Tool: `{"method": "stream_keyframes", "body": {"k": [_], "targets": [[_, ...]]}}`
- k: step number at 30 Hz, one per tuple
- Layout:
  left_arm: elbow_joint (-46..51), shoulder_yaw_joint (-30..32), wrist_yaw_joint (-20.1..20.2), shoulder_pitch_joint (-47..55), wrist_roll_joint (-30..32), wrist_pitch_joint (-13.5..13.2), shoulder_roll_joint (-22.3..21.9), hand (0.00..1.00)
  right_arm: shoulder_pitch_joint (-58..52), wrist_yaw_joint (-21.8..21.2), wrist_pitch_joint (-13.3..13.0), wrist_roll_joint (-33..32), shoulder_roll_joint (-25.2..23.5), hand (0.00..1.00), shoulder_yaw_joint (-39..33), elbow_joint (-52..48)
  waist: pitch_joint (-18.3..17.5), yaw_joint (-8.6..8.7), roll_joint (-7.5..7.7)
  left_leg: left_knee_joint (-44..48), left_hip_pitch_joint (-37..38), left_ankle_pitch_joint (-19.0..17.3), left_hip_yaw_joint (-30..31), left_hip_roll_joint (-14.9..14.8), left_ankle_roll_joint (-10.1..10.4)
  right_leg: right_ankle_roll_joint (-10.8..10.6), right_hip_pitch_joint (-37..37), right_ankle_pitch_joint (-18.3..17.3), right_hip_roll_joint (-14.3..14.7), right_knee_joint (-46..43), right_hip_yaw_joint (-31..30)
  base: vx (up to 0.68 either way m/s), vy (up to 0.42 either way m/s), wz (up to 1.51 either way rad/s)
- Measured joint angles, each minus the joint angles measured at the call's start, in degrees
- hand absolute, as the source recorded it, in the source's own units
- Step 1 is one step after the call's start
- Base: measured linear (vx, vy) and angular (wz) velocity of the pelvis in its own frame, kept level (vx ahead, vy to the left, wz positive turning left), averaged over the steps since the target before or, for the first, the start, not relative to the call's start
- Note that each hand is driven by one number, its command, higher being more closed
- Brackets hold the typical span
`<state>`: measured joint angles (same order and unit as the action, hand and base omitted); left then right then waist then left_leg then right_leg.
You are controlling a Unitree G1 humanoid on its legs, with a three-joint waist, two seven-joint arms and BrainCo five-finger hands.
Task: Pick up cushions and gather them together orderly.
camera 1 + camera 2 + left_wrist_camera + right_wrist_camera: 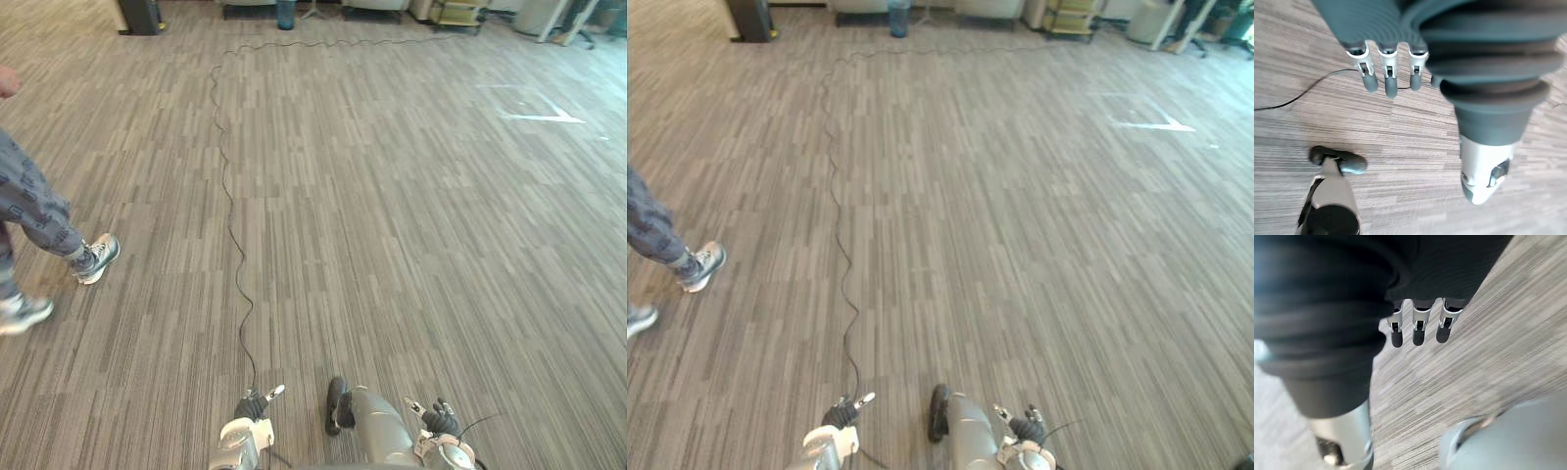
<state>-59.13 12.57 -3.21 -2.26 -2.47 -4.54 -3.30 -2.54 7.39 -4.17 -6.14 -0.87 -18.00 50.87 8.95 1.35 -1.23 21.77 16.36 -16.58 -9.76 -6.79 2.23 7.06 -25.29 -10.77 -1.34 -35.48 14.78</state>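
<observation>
From where I stand, the grey striped carpet floor (392,245) runs wide, with a white tape mark (545,116) stuck to it toward the far right.

The robot's left hand (1390,81) hangs low over the carpet on the near side of that mark, well apart from it. Its fingers are straight and slack, pointing down, with nothing in its grasp. The right hand (1419,332) hangs the same way, also on the near side of the mark and somewhat closer to it than the left one. Its fingers are straight too, and it holds nothing.

A person (29,211) in grey patterned trousers is well across the floor from the mark, on the robot's left. One grey-and-white sneaker (96,258) is set on the carpet ahead of the other.

Beyond the mark, along the far edge of the room, stand a teal bin (285,12) and a cart with yellowish shelves (456,12). A dark stand (140,15) is farther over on the person's side.
</observation>
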Motion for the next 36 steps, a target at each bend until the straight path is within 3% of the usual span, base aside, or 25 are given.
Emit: {"method": "stream_keyframes", "body": {"k": [1,2,4,6,9,10,12,13,14,15,16,17,19,21,22,24,25,27,29,30,31,33,34,35,36], "targets": [[0.0,0.6,0.0,0.2,0.1,0.0,-0.3,0.0,0.2,-0.1,0.2,0.0,0.6,0.0,0.2,-0.2,0.7,-0.07,-1.67,15.2,-5.6,8.9,2.5,-2.0,-0.2,0.2,5.4,-1.6,1.9,3.3,-0.2,0.74,-0.214,-0.18],[0.4,1.8,0.0,0.8,0.1,0.0,-0.1,0.0,0.3,0.0,0.3,-0.1,0.8,0.0,0.3,-0.2,1.2,-0.63,-2.59,28.5,-11.3,13.8,4.2,-3.5,1.8,0.5,10.0,-2.0,3.4,7.0,-1.0,0.85,-0.189,-0.34],[2.5,3.4,0.0,2.0,0.1,0.0,-0.2,0.0,0.5,0.0,0.4,-0.2,0.6,0.0,2.3,0.9,1.8,-1.72,-2.27,44.0,-19.0,12.5,2.5,-5.8,1.5,0.8,20.2,-2.2,6.2,14.1,-4.3,0.74,-0.093,-0.66],[4.9,3.7,0.0,2.9,-0.1,-0.3,0.4,0.0,1.5,0.0,0.8,-0.6,-0.1,0.0,4.4,2.4,2.3,-2.91,-0.67,47.0,-25.5,9.4,0.0,-6.5,0.3,1.3,28.4,-2.6,6.4,20.1,-7.7,0.59,-0.016,-0.83],[7.4,3.8,0.0,4.1,-1.1,-1.4,0.5,0.0,1.5,0.0,1.0,-0.6,-1.4,0.0,5.1,2.6,1.9,-4.85,-0.27,34.7,-35.5,4.6,-6.0,-7.3,-0.5,-0.1,37.1,-3.5,5.3,27.2,-13.5,0.59,0.081,-0.95],[8.2,3.8,0.0,4.5,-1.7,-1.6,0.4,0.0,1.5,0.0,1.3,-0.6,-1.7,0.0,5.1,2.7,1.9,-5.06,-0.07,23.4,-36.8,4.4,-8.7,-6.3,-0.3,-1.1,39.8,-4.5,3.9,28.9,-14.9,0.64,0.19,-0.66],[8.4,3.9,-0.1,4.7,-2.3,-2.1,0.3,0.0,1.5,0.0,1.4,-0.6,-1.8,0.0,4.5,2.7,1.9,-5.25,0.05,4.8,-37.9,7.7,-11.1,-3.2,-0.4,-2.9,43.6,-6.0,1.4,31.2,-16.4,0.67,0.241,-0.56],[8.5,3.8,-0.1,4.9,-2.4,-2.4,0.2,0.0,1.5,0.1,1.3,-0.6,-1.3,0.0,4.6,3.1,1.7,-5.43,-0.08,-1.3,-38.3,13.0,-10.0,-1.7,-1.7,-3.3,45.3,-6.6,0.7,32.0,-17.5,0.72,0.309,-0.56],[8.4,3.8,-0.2,4.8,-2.6,-2.4,1.2,0.0,1.5,0.3,1.4,-0.6,-1.4,0.0,4.6,4.2,0.5,-5.99,1.75,-2.3,-37.6,17.8,-8.7,1.3,-5.3,-3.5,45.8,-6.5,-1.5,31.5,-19.4,0.88,0.387,-0.34],[8.3,3.7,-0.2,4.5,-2.6,-2.5,1.8,0.0,1.4,0.4,1.4,-0.6,-1.9,0.0,4.6,4.1,-0.1,-5.76,3.06,-2.4,-37.4,16.6,-8.9,2.3,-5.6,-3.2,45.2,-5.7,-2.7,30.4,-19.4,0.76,0.344,-0.13],[8.3,3.6,-0.2,4.1,-2.6,-2.5,1.8,0.0,1.4,0.4,1.5,-0.6,-2.2,0.0,4.3,4.1,-0.1,-5.75,3.48,-0.9,-37.7,15.4,-8.8,2.6,-7.1,-3.7,44.3,-4.0,-3.1,28.3,-20.1,0.77,0.367,0.16],[8.4,3.5,-0.1,4.2,-2.6,-2.4,2.2,0.0,0.6,0.5,1.5,-0.6,-2.7,0.0,3.4,4.3,-0.2,-5.79,4.24,3.1,-37.4,11.7,-8.5,2.7,-8.0,-6.4,43.9,-1.7,-3.4,24.4,-21.6,0.76,0.369,0.11],[7.9,3.2,-0.1,4.2,-2.4,-2.3,2.9,0.0,-0.2,0.4,1.3,-0.6,-2.7,0.0,3.4,4.2,-1.2,-5.95,6.03,6.7,-34.3,5.6,-8.6,4.6,-8.2,-8.9,41.8,0.7,-4.4,12.5,-22.4,0.72,0.316,0.01],[6.0,2.6,-0.1,3.3,-2.2,-2.1,3.2,0.0,-0.2,0.1,0.3,-0.5,-2.7,0.0,3.6,3.9,-1.2,-5.62,6.54,6.5,-29.0,1.2,-9.1,5.9,-7.5,-17.5,31.8,5.5,-4.8,-12.6,-22.8,0.58,0.194,-0.15],[4.9,2.0,-0.1,2.9,-2.1,-1.7,3.2,0.0,-0.2,-0.1,0.0,-0.5,-2.6,0.0,3.6,3.9,-0.8,-5.04,6.19,5.8,-25.7,-0.4,-9.2,6.3,-7.2,-18.3,26.1,4.6,-5.2,-23.0,-21.3,0.5,0.119,-0.2],[3.6,0.6,-0.2,2.5,-2.2,-1.2,3.0,0.0,-1.3,-0.3,0.0,-0.4,-2.4,0.0,3.5,1.7,-0.3,-4.49,5.2,1.6,-17.9,-2.4,-11.1,5.9,-6.2,-14.5,16.6,0.0,-6.6,-31.3,-17.0,0.52,0.079,-0.47],[3.1,-0.1,-0.2,2.5,-2.2,-1.1,2.8,0.0,-1.3,-0.3,-0.2,-0.2,-2.2,0.0,3.4,1.1,0.3,-4.26,4.24,-0.5,-14.6,-3.8,-11.7,5.4,-6.2,-13.3,12.8,-1.7,-6.6,-30.8,-14.4,0.54,0.037,-0.58],[2.2,-0.8,-0.1,2.4,-2.2,-0.9,2.4,0.0,-1.8,-0.3,-0.7,0.0,-2.3,0.0,2.4,-0.6,0.4,-3.26,4.34,-3.8,-7.9,-5.6,-12.1,3.9,-3.9,-11.8,6.2,-4.3,-6.5,-24.2,-7.3,0.46,-0.011,-0.22],[1.3,-1.3,0.0,2.2,-2.1,-0.9,1.8,0.0,-1.9,-0.2,-1.0,0.0,-1.8,0.0,0.9,-0.3,0.4,-2.65,4.53,-7.2,-3.0,-5.6,-13.4,3.0,-1.7,-10.0,3.4,-3.7,-6.8,-9.7,0.0,0.49,-0.053,-0.01],[0.9,-1.9,0.0,2.0,-2.1,-0.7,1.5,0.0,-1.7,-0.2,-0.6,0.1,-1.3,0.0,0.3,0.2,0.5,-1.92,4.37,-10.0,-0.5,-5.4,-14.0,2.9,-0.9,-7.6,1.4,-1.7,-6.5,0.1,3.4,0.78,-0.121,0.05],[0.9,-2.6,0.0,2.0,-2.0,-0.7,1.5,0.0,-1.6,-0.3,-0.5,0.1,-1.3,0.0,-0.7,0.3,0.6,-1.21,4.14,-12.0,2.0,-5.1,-14.1,2.9,-0.4,-6.2,0.0,1.2,-5.8,7.1,4.5,0.83,-0.143,0.1],[0.8,-2.5,-0.1,2.0,-2.0,-0.6,1.4,0.0,-1.5,-0.1,-0.4,0.7,-0.7,0.0,-1.2,0.4,1.0,-0.37,3.35,-13.6,4.7,-4.6,-13.6,2.3,0.5,-1.7,-0.2,10.4,-4.1,10.5,4.7,0.69,-0.138,-0.05],[-0.1,-2.4,0.0,1.1,-1.1,-0.7,1.4,0.0,0.0,-0.2,0.0,1.7,0.2,0.0,-1.4,0.9,1.1,-1.1,0.85,-13.3,5.8,-2.0,-12.8,-0.2,3.9,2.3,0.2,7.9,-2.5,6.9,5.7,0.76,-0.2,-0.06],[-0.2,-2.5,0.1,0.3,0.1,-0.4,1.1,0.0,0.7,-0.2,0.1,1.6,0.5,0.0,-2.5,1.7,1.4,-0.63,0.77,-12.5,6.6,2.1,-10.0,0.2,4.9,2.4,-0.7,3.6,-4.3,1.0,6.1,0.74,-0.223,-0.04],[0.1,-2.6,0.1,-0.3,0.3,-0.4,0.3,0.0,0.8,-0.3,0.2,1.5,1.0,0.0,-3.5,1.4,1.7,-0.23,0.65,-11.4,7.2,4.1,-8.9,0.2,3.7,3.2,-0.9,2.4,-5.4,-2.7,6.7,0.78,-0.371,0.27]]}}
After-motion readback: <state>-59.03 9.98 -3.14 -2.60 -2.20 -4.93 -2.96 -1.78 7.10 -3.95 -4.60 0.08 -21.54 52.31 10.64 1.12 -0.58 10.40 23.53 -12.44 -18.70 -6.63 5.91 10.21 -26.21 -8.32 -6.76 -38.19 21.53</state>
